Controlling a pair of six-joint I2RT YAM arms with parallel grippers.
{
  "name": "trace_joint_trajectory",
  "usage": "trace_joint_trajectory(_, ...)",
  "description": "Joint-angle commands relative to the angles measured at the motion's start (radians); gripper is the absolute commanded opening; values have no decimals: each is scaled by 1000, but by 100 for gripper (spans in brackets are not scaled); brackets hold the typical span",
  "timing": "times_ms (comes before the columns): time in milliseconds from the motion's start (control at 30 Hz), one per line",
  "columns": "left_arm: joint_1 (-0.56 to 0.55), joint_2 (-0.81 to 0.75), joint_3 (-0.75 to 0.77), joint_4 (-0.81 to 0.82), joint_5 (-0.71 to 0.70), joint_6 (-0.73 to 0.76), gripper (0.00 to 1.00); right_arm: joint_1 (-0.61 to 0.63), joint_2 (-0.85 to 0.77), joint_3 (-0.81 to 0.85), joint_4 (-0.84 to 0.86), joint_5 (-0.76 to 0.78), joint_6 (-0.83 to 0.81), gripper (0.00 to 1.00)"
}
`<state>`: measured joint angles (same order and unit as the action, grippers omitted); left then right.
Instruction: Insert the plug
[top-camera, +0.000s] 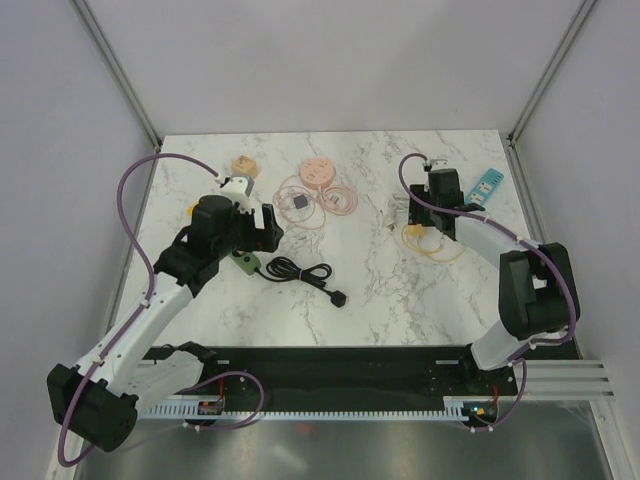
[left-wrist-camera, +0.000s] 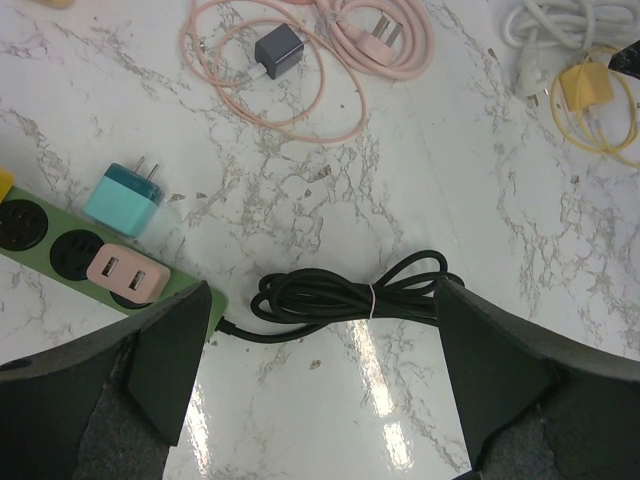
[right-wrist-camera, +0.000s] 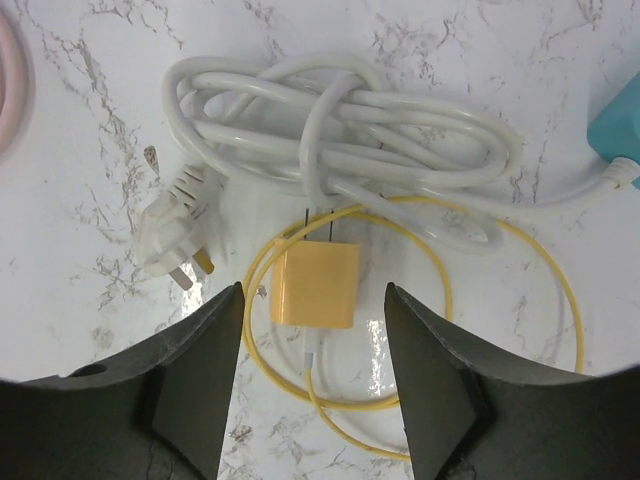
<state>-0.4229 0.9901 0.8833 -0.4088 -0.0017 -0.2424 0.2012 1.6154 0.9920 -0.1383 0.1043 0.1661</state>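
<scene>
A yellow charger plug (right-wrist-camera: 316, 286) lies flat on the marble with its two prongs pointing away, ringed by its thin yellow cable (right-wrist-camera: 560, 290). My right gripper (right-wrist-camera: 312, 300) hangs over it, open, one finger on each side and a small gap to each; it touches nothing. In the top view that gripper (top-camera: 410, 216) sits at the back right. A green power strip (left-wrist-camera: 60, 250) with a pink USB adapter (left-wrist-camera: 128, 275) plugged in lies left. My left gripper (left-wrist-camera: 320, 370) stands wide open high above the strip's coiled black cable (left-wrist-camera: 340, 297).
A teal adapter (left-wrist-camera: 122, 198) lies loose beside the green strip. A bundled white cable (right-wrist-camera: 340, 130) with a three-pin plug (right-wrist-camera: 170, 235) lies just beyond the yellow charger. A blue strip (top-camera: 485, 187) lies far right. Pink cable coils (top-camera: 330, 197) and a dark adapter (top-camera: 299, 201) sit mid-back.
</scene>
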Motion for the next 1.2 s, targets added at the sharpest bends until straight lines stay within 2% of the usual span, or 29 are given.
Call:
trace_joint_trajectory(0,-1,7,8,38,-4,-15,100,-8,17,34,-43,40,-22,66)
trace_joint_trajectory(333,0,16,17,39,-3,-14,100,-6,95,33,-52,0,-13,69)
trace_joint_trajectory(633,3,18,17,39,-12,-46,98,-6,169,48,2,-2,-20,61)
trace_joint_trajectory(767,3,18,22,39,-3,-61,95,-6,167,54,-1,11,-33,49)
trace_joint_trajectory(800,3,19,23,39,31,-64,94,-6,160,57,-7,14,-34,38)
trace_joint_trajectory(867,3,22,29,39,81,-72,92,-2,120,85,-73,34,-33,24)
trace_joint_trajectory(967,3,45,49,41,218,-98,88,26,64,172,-251,95,-5,17)
trace_joint_trajectory(1000,3,54,60,42,292,-110,86,35,45,197,-358,91,4,16)
trace_joint_trajectory(1167,3,125,161,47,482,-195,77,164,-78,206,-503,115,-5,7)
